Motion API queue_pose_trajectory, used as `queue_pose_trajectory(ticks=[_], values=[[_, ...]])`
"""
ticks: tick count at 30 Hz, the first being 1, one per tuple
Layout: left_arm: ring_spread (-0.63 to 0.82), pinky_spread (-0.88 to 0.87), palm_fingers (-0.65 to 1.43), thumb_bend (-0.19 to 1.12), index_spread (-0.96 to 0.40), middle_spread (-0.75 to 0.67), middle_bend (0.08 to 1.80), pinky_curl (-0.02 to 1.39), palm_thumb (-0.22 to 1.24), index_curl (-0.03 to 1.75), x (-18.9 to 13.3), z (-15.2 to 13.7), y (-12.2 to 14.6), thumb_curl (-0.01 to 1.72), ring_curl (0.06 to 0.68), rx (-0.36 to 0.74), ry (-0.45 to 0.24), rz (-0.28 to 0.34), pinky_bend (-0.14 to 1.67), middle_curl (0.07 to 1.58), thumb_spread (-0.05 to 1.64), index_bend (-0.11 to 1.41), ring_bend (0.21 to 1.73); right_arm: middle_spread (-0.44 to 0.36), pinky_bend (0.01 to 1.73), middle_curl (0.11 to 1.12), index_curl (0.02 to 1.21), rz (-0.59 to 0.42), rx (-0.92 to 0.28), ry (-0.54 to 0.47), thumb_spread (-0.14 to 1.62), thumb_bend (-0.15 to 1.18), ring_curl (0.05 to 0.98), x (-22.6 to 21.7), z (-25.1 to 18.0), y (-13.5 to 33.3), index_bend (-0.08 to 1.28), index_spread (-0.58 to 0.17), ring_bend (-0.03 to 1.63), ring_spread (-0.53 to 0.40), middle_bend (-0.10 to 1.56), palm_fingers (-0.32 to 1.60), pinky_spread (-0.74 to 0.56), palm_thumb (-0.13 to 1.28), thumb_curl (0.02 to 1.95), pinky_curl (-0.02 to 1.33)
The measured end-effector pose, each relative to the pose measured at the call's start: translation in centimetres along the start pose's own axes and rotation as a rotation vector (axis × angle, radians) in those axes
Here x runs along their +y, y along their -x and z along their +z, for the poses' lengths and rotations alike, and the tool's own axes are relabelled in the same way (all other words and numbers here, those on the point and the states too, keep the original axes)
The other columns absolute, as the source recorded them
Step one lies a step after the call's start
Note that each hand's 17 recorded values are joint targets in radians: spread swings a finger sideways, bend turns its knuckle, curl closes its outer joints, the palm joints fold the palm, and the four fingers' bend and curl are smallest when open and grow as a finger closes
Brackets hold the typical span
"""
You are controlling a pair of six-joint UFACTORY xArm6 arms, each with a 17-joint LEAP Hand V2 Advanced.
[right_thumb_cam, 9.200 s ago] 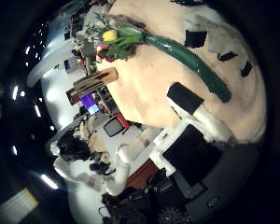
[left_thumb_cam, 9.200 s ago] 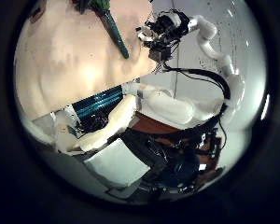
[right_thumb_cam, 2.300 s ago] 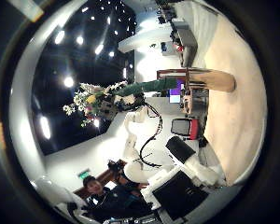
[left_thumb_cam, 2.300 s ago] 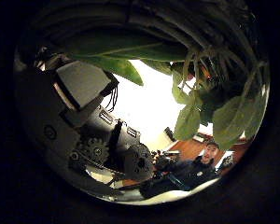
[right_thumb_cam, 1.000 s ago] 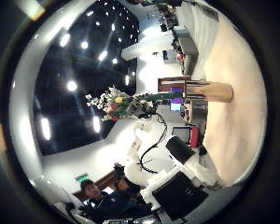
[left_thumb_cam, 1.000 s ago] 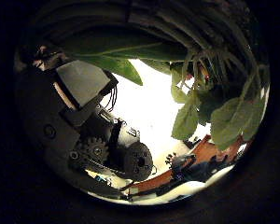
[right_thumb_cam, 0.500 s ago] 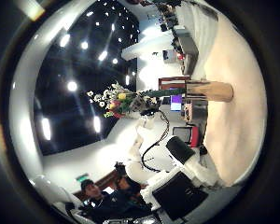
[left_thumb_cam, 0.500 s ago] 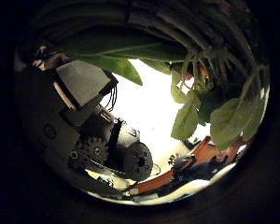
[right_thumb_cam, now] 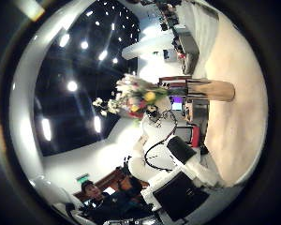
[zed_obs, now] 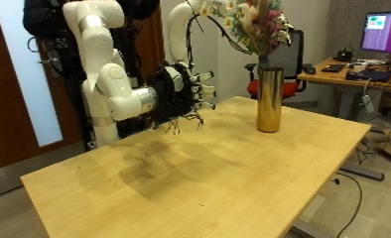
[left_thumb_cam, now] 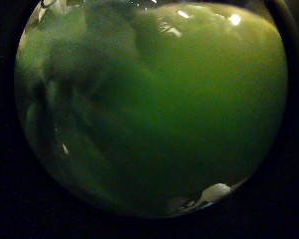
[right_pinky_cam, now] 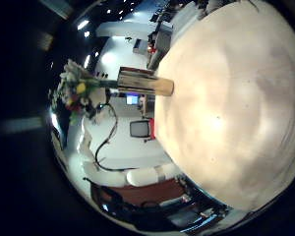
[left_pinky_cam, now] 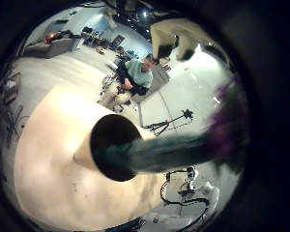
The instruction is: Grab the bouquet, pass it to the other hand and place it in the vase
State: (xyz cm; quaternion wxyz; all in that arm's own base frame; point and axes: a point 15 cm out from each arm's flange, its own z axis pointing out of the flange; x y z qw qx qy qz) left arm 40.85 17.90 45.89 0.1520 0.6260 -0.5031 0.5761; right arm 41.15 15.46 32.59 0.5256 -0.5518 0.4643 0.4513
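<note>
In the outside view the bouquet, pale flowers on a dark green stem bundle, hangs upright over the tall gold vase on the wooden table. My left hand is shut on the bouquet just below the blooms. The left little finger side palm view shows the stem bundle reaching the vase's dark mouth. Green leaves fill the left thumb side palm view. My right hand is open and holds nothing, above the table away from the vase. The right palm views show the vase and the flowers.
A desk with a lit monitor and a red chair stand behind the table's far corner. The vase stands close to the table's far edge. A brown door is behind the arms.
In the right thumb side palm view the bouquet has moved closer to the vase's mouth. In the left thumb side palm view the stems and fingers have given way to green leaves.
</note>
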Motion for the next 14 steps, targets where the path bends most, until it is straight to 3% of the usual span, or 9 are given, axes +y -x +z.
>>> queue_pose_trajectory(ticks=[2,9,14], values=[[0.61,0.67,-0.22,-0.04,0.18,0.58,0.15,0.29,0.28,0.37,0.5,-1.4,0.7,0.37,0.204,-0.027,0.009,-0.012,0.38,0.35,0.77,0.08,0.54,0.061,0.31,0.26,0.31,0.003,0.0,0.001,0.96,-0.02,0.266,0.0,0.1,-0.1,0.19,-0.361,0.26,0.14,0.17,0.02,0.25,0.93,0.54,0.33],[0.65,0.69,-0.18,-0.04,0.17,0.59,0.15,0.27,0.27,0.22,2.9,-4.1,1.7,0.34,0.19,-0.031,0.006,-0.037,0.34,0.25,0.76,0.11,0.48,0.061,0.3,0.25,0.32,-0.003,-0.005,0.0,0.96,-0.02,0.266,0.0,0.0,0.1,0.19,-0.359,0.26,0.139,0.17,0.03,0.25,0.93,0.54,0.32],[0.67,0.69,-0.17,-0.04,0.15,0.59,0.16,0.27,0.27,0.17,6.5,-4.1,2.5,0.34,0.188,-0.033,0.032,-0.083,0.31,0.21,0.76,0.11,0.45,0.055,0.3,0.25,0.33,-0.003,-0.005,-0.002,0.96,-0.02,0.267,0.0,-0.1,0.1,0.19,-0.355,0.26,0.139,0.17,0.04,0.24,0.93,0.54,0.33]])
